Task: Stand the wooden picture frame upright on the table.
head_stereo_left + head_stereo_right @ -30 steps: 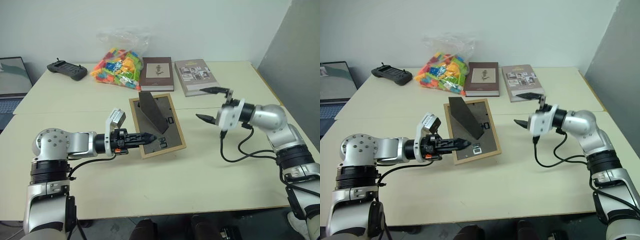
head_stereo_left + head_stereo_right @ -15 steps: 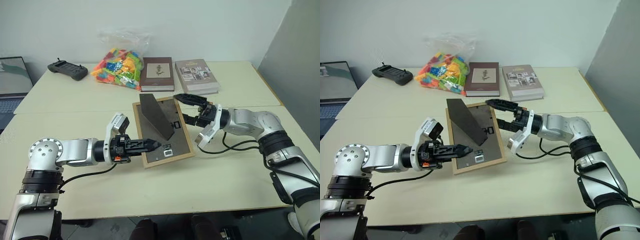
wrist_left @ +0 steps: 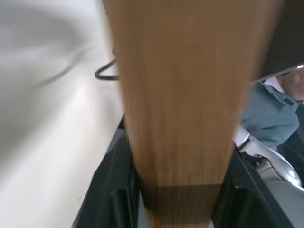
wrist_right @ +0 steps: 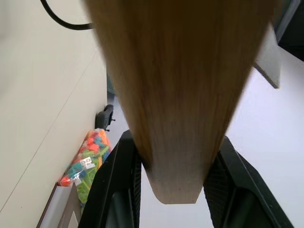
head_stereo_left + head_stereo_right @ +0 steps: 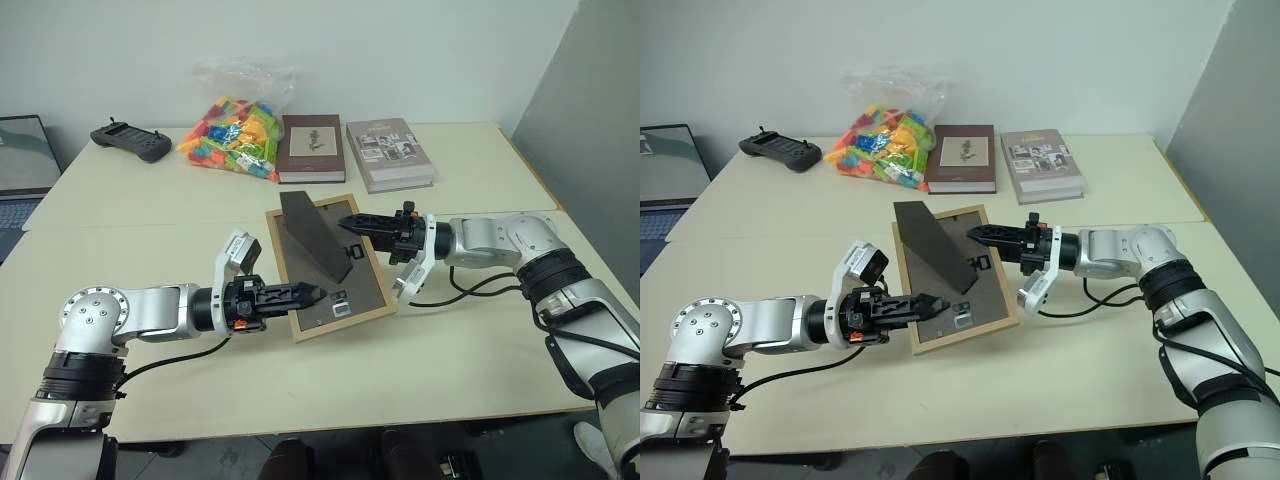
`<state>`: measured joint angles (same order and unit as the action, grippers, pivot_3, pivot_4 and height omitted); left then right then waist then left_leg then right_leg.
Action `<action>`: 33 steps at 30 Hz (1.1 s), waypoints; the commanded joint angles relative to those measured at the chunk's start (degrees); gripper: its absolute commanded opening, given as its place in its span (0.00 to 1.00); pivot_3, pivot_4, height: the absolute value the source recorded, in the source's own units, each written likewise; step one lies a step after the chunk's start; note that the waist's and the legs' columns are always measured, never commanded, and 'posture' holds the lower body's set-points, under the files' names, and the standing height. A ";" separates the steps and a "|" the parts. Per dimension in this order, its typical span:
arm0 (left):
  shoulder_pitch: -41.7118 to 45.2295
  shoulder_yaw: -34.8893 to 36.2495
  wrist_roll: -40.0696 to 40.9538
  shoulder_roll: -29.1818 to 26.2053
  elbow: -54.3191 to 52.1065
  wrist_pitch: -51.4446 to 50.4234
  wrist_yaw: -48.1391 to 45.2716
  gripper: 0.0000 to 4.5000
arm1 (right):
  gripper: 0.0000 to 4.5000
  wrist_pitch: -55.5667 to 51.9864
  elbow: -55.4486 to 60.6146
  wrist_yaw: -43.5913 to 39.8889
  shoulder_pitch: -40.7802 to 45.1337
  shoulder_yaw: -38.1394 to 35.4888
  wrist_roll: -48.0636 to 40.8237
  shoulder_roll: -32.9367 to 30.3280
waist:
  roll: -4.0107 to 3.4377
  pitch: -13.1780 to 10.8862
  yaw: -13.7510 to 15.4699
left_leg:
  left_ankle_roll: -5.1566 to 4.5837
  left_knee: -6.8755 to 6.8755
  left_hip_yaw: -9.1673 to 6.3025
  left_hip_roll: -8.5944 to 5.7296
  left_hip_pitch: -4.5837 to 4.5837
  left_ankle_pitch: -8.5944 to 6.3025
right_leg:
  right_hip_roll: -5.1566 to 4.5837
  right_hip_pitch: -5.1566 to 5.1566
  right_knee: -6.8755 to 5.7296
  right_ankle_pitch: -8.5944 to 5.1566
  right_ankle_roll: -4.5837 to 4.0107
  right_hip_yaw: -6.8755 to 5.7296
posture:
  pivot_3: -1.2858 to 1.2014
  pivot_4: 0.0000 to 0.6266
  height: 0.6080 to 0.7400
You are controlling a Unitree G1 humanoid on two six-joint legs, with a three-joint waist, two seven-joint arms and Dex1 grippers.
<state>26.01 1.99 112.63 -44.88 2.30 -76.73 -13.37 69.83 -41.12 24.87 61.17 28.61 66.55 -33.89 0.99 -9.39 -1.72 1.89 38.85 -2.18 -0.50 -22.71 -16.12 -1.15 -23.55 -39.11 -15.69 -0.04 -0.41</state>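
The wooden picture frame [image 5: 345,290] is back side up over the middle of the table [image 5: 450,350], its dark stand [image 5: 315,235] folded out and pointing up. My left gripper [image 5: 308,293] reaches in from the left and is shut on the frame's near left edge; the wood [image 3: 175,118] sits between its black fingers [image 3: 111,190]. My right gripper [image 5: 352,225] comes from the right and is shut on the far right edge, where the wood [image 4: 175,95] fills the gap between its fingers [image 4: 118,190]. The frame is held clear of the tabletop.
At the back stand a maroon book [image 5: 312,148], a grey book [image 5: 390,152] and a bag of coloured bricks [image 5: 235,130]. A black controller [image 5: 130,140] lies far left, a laptop [image 5: 20,170] at the left edge. A grey partition [image 5: 590,120] borders the right.
My right gripper swung left from open air to the frame's right edge and closed on it. The frame shifted slightly nearer and rightward, still in my left gripper.
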 commanded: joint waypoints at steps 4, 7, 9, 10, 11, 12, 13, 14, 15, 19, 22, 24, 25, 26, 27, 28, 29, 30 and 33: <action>5.52 6.73 0.37 -1.37 0.37 8.02 6.86 0.72 | 0.29 2.40 -4.62 -1.90 0.80 -1.58 -7.58 -3.51 | 0.05 -0.02 0.14 | -0.01 0.00 -0.02 0.00 -0.03 0.00 | 0.00 0.02 0.01 0.00 0.00 -0.07 | 0.52 0.24 1.00; 4.90 10.68 -0.34 -3.01 -4.15 11.34 9.37 0.85 | 0.29 3.28 -12.11 -9.84 0.40 -2.06 -16.53 -3.56 | 0.09 -0.04 -0.02 | -0.01 0.02 0.03 0.01 -0.03 0.00 | -0.01 0.04 0.04 0.00 0.00 -0.04 | 0.52 0.24 1.00; 2.22 12.50 -5.40 -4.59 -9.95 12.95 10.18 0.95 | 0.29 2.19 -17.18 -25.71 -1.23 -2.54 -33.00 -1.05 | 0.10 -0.03 -0.24 | -0.02 0.01 0.10 0.07 0.03 -0.01 | -0.01 0.11 0.11 0.00 0.00 -0.01 | 0.52 0.24 1.00; 0.69 12.98 -9.22 -5.26 -13.18 13.69 10.14 1.00 | 0.29 -2.68 -16.24 -37.83 -3.43 -3.53 -44.79 0.67 | 0.13 -0.02 -0.50 | -0.02 0.00 0.14 0.09 0.05 -0.01 | -0.01 0.12 0.13 0.00 0.00 0.02 | 0.52 0.24 1.00; -1.09 13.46 -12.36 -5.50 -16.16 14.62 10.36 1.00 | 0.29 -10.10 -13.28 -49.31 -5.63 -5.29 -55.76 2.50 | 0.15 -0.01 -0.81 | -0.04 -0.02 0.18 0.15 0.16 -0.01 | 0.01 0.24 0.19 0.00 0.00 0.04 | 0.52 0.24 1.00; -3.68 13.88 -16.43 -5.42 -19.79 16.08 11.33 1.00 | 0.29 -22.49 -8.40 -60.98 -7.81 -8.00 -66.85 4.72 | 0.13 -0.02 -1.07 | -0.05 -0.01 0.20 0.19 0.29 -0.01 | 0.01 0.36 0.19 -0.01 -0.02 0.05 | 0.52 0.24 1.00; -6.27 12.69 -24.30 -5.82 -23.96 18.59 12.24 1.00 | 0.29 -34.23 -4.56 -68.87 -8.78 -10.50 -74.48 6.75 | 0.11 -0.03 -1.29 | -0.07 -0.03 0.20 0.22 0.30 -0.02 | 0.01 0.37 0.17 -0.01 -0.03 0.06 | 0.52 0.24 1.00; -8.71 11.72 -30.94 -5.54 -27.77 21.18 12.65 1.00 | 0.29 -45.40 -1.87 -74.27 -8.98 -12.46 -79.93 8.52 | 0.10 -0.04 -1.48 | -0.08 -0.06 0.18 0.24 0.28 -0.03 | 0.01 0.33 0.16 -0.01 -0.03 0.05 | 0.52 0.24 1.00; -10.52 11.05 -35.59 -5.11 -30.65 23.12 12.45 1.00 | 0.29 -53.59 0.44 -77.62 -9.06 -13.72 -83.57 9.58 | -0.01 -0.10 -1.60 | -0.09 -0.04 0.17 0.27 0.27 -0.03 | 0.02 0.32 0.13 -0.01 -0.04 0.03 | 0.52 0.24 1.00; -11.46 9.43 -44.14 0.88 -36.18 29.24 13.66 1.00 | 0.29 -75.20 3.22 -82.02 -6.96 -17.97 -90.13 12.95 | -0.10 -0.16 0.17 | -0.31 -0.13 0.01 0.24 0.17 -0.17 | 0.01 0.20 0.10 0.00 -0.05 -0.15 | 0.52 0.24 1.00; -12.38 4.94 -54.65 1.62 -39.08 31.83 11.61 1.00 | 0.29 -83.88 1.71 -84.89 -5.79 -19.27 -91.08 15.38 | -0.10 -0.14 0.79 | -0.31 -0.12 -0.04 0.15 0.12 -0.19 | -0.01 0.19 0.08 0.01 -0.06 -0.19 | 0.52 0.24 1.00; -13.58 3.89 -56.42 3.96 -39.36 32.74 11.33 1.00 | 0.29 -86.83 -0.70 -86.23 -5.52 -19.53 -90.39 16.65 | -0.10 -0.14 1.43 | -0.31 -0.12 -0.02 0.09 0.12 -0.19 | -0.03 0.19 0.09 0.01 -0.06 -0.17 | 0.52 0.24 1.00; -14.41 3.45 -57.38 4.57 -39.79 33.14 10.58 1.00 | 0.29 -87.98 -1.94 -86.90 -5.57 -19.36 -89.80 17.20 | -0.10 -0.13 1.65 | -0.32 -0.11 0.00 0.08 0.11 -0.19 | -0.04 0.20 0.09 0.01 -0.06 -0.15 | 0.52 0.24 1.00; -15.16 3.13 -58.43 5.07 -40.21 33.47 9.76 1.00 | 0.29 -88.04 -3.14 -87.10 -5.68 -19.08 -88.75 17.64 | -0.09 -0.13 1.72 | -0.32 -0.09 0.02 0.08 0.09 -0.19 | -0.05 0.20 0.11 0.01 -0.06 -0.15 | 0.52 0.24 1.00; -15.73 2.94 -59.52 5.32 -40.44 33.74 9.10 1.00 | 0.29 -87.15 -3.99 -87.33 -5.89 -18.51 -87.34 17.90 | -0.10 -0.14 1.77 | -0.32 -0.08 0.02 0.08 0.07 -0.19 | -0.05 0.20 0.12 0.01 -0.06 -0.16 | 0.52 0.24 1.00; -16.08 3.03 -60.10 5.84 -40.41 33.91 8.79 1.00 | 0.29 -86.30 -4.83 -87.66 -6.10 -18.02 -86.00 18.09 | -0.09 -0.14 1.79 | -0.32 -0.08 0.03 0.07 0.04 -0.19 | -0.06 0.18 0.12 0.01 -0.06 -0.16 | 0.52 0.24 1.00; -16.32 3.06 -60.72 6.21 -40.36 34.08 8.43 1.00 | 0.29 -85.68 -5.64 -87.86 -6.20 -17.79 -84.93 18.24 | -0.09 -0.14 1.79 | -0.33 -0.08 0.02 0.07 0.01 -0.19 | -0.06 0.16 0.11 0.01 -0.06 -0.18 | 0.52 0.24 1.00; -16.41 2.99 -61.60 6.33 -40.31 34.21 7.89 1.00 | 0.29 -85.54 -6.44 -87.97 -6.09 -17.80 -84.11 18.36 | -0.09 -0.14 1.77 | -0.33 -0.07 0.02 0.07 0.00 -0.19 | -0.06 0.14 0.10 0.01 -0.05 -0.18 | 0.52 0.24 1.00; -17.69 1.10 -67.27 4.83 -39.89 35.37 4.77 1.00 | 0.29 -84.93 -8.18 -88.72 -5.81 -18.29 -82.37 18.59 | -0.09 -0.13 1.56 | -0.33 -0.07 0.03 0.08 0.02 -0.19 | -0.04 0.14 0.08 0.01 -0.05 -0.17 | 0.52 0.24 1.00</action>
<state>9.05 3.94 49.06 -39.08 -35.70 -43.26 -6.48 -16.58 -49.33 -62.85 54.30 11.78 -16.64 -15.25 0.90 -9.52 -0.17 1.56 38.78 -2.16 -0.40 -22.67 -16.31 -1.18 -23.41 -39.04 -15.68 -0.09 -0.58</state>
